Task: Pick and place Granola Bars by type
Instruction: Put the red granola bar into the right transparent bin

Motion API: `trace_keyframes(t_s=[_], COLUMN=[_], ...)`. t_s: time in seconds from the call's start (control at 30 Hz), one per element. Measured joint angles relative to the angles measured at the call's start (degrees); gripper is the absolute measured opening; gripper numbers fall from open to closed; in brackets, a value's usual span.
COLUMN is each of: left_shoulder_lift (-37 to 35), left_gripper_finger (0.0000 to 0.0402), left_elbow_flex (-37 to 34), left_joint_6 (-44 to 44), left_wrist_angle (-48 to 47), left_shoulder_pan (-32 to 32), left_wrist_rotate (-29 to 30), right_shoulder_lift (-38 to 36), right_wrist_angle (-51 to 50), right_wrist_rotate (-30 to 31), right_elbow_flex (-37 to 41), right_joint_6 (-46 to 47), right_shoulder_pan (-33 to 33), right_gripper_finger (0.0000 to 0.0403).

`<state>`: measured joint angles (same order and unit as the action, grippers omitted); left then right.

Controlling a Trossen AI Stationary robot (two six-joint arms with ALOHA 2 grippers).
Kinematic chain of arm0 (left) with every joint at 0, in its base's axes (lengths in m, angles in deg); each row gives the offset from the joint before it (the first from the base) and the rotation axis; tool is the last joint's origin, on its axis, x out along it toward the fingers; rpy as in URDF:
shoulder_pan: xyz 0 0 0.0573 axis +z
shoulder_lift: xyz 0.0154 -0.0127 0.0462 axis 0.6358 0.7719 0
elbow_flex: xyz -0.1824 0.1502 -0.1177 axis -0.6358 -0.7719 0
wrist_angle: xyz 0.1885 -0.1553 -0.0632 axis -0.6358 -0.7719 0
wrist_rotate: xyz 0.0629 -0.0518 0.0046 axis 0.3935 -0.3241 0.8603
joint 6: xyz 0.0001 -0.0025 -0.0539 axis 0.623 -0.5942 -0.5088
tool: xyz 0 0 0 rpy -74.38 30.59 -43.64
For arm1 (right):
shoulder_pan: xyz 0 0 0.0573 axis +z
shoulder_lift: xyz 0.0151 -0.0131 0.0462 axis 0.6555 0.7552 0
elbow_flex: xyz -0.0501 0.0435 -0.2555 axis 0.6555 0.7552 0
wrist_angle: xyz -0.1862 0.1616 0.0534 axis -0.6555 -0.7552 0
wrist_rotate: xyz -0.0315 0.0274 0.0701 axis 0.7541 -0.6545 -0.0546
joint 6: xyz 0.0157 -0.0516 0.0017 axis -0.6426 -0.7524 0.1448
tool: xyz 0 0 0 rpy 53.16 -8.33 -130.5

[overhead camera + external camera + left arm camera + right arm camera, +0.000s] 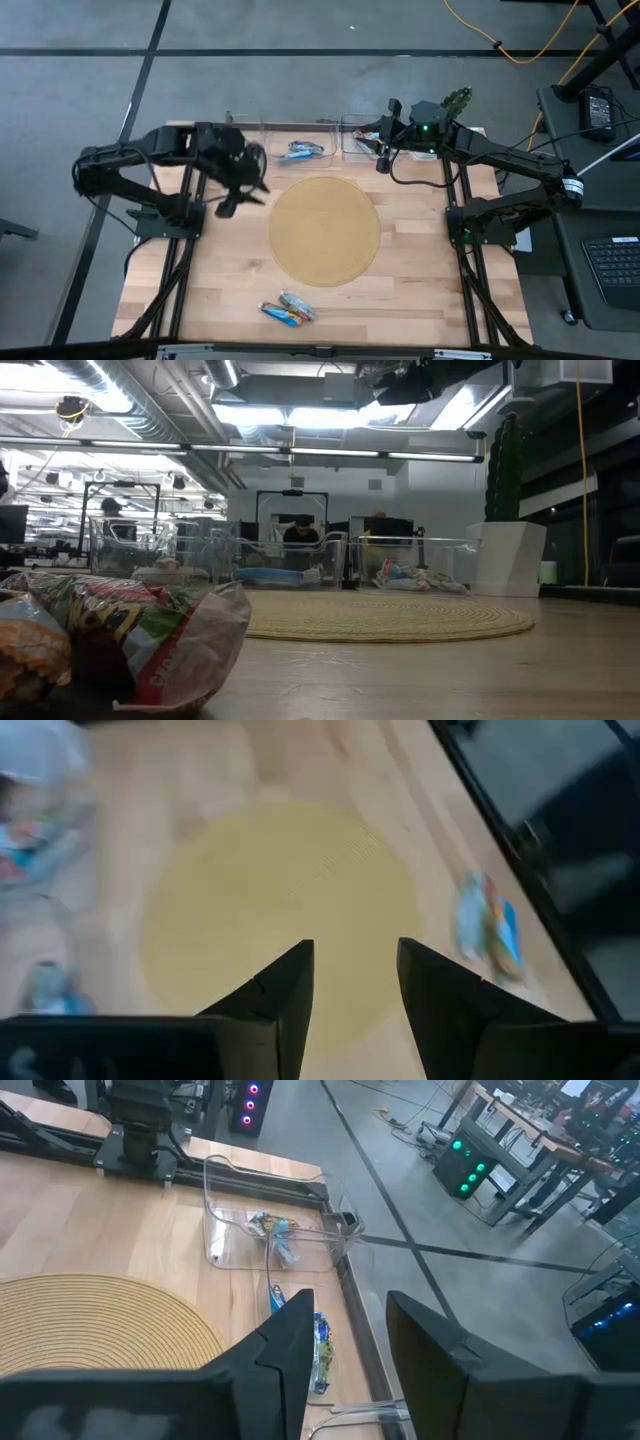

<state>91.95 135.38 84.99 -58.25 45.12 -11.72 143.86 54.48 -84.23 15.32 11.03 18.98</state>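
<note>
Bars (287, 312) lie near the table's front edge, well apart from the empty, part-open left gripper (232, 205); the round mat (325, 230) lies between. Right gripper (383, 160), part-open, hovers over the back-edge bins (358, 133) holding bars.

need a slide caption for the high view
Two granola bars lie near the round mat; both arms hang by the bins.
</note>
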Motion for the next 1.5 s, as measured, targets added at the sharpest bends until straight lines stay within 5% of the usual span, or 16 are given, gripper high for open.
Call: trace_keyframes(t_s=[0.3, 0.5, 0.9, 1.5], left_shoulder_lift=[0.28, 1.4, 14.54, 32.24], left_gripper_finger=[0.0129, 0.0122, 0.0115, 0.0116], left_elbow_flex=[-5.89, -12.71, -14.69, -14.69], left_joint_6=[-3.37, -10.93, -24.17, -30.73], left_wrist_angle=[2.46, 12.25, 19.83, 28.71], left_shoulder_pan=[-9.2, -15.55, -25.62, -36.03], left_wrist_rotate=[0.76, 6.65, 17.31, 17.2], right_shoulder_lift=[0.0, 0.0, 0.0, 0.0], right_wrist_angle=[0.28, -0.82, -9.02, -8.96], right_wrist_rotate=[0.0, 0.0, 0.0, -0.02], right_elbow_flex=[0.0, 0.0, 0.0, 0.0], right_joint_6=[0.04, 0.06, -0.05, -0.21], right_shoulder_pan=[0.02, 0.02, 0.02, 0.02], right_gripper_finger=[0.0131, 0.0131, 0.0131, 0.0131])
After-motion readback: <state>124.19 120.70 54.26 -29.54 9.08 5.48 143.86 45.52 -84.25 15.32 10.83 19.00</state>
